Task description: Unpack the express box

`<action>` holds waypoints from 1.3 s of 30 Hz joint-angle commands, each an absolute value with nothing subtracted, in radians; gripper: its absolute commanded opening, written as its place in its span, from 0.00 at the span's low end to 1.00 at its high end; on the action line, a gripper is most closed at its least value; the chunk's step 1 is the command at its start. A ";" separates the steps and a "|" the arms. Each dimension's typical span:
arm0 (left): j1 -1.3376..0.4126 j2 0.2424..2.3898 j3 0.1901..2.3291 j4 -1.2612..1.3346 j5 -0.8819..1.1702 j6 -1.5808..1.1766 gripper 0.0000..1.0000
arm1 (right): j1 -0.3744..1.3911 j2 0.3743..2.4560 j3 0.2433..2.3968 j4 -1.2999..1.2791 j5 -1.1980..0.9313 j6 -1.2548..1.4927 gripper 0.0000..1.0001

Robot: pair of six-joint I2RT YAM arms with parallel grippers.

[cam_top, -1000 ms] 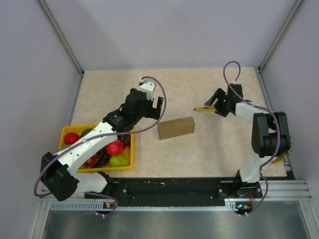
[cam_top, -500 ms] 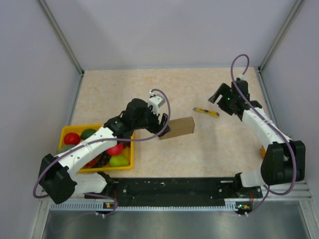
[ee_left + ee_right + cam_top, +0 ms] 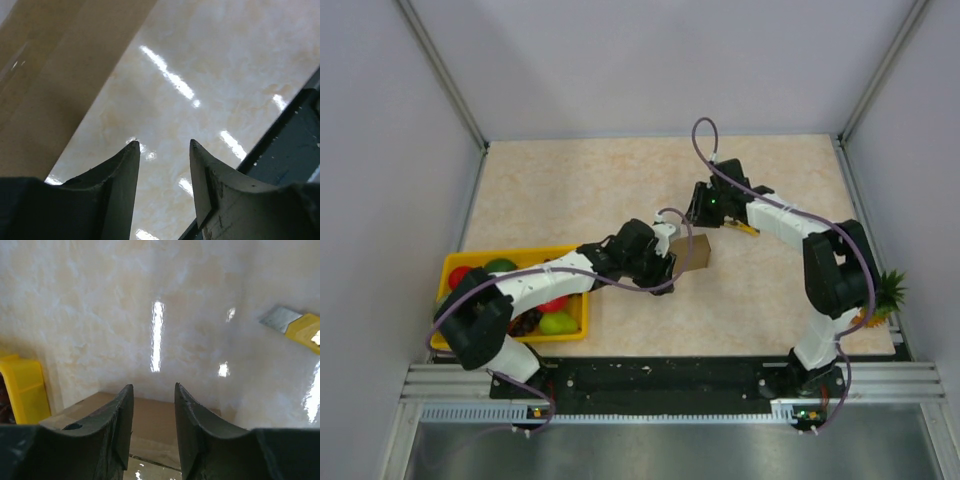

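The express box [image 3: 696, 251], a small brown cardboard box, lies mid-table with its left end hidden under my left gripper [image 3: 669, 262]. In the left wrist view that gripper [image 3: 162, 142] is open with only bare table between its fingers, and the box [image 3: 50, 75] runs along its left side. My right gripper [image 3: 701, 214] hovers at the box's far edge. In the right wrist view it [image 3: 152, 385] is open, nothing between its fingers, with the box top [image 3: 155, 425] just below them.
A yellow utility knife [image 3: 744, 228] [image 3: 300, 327] lies on the table just right of my right gripper. The yellow fruit tray [image 3: 520, 252] [image 3: 25, 390] stands at the front left. A pineapple [image 3: 880, 295] sits at the right edge. The black base rail [image 3: 295, 150] runs along the near side.
Both arms swung in on the box: the left to its left end, the right away from the knife, now lying on the table, to the box's far edge. Both jaws narrowed.
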State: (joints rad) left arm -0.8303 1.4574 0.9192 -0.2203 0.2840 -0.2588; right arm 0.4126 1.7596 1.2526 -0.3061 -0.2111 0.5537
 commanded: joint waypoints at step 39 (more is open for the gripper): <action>-0.531 2.006 1.100 0.221 0.819 -0.703 0.48 | 0.594 1.496 1.019 -0.209 -0.226 0.658 0.36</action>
State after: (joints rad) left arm -0.5182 1.9553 1.0622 0.0772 0.6476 -0.6506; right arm 0.5503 1.5158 0.9840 -0.2306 -0.2203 0.6491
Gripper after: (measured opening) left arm 0.473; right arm 0.359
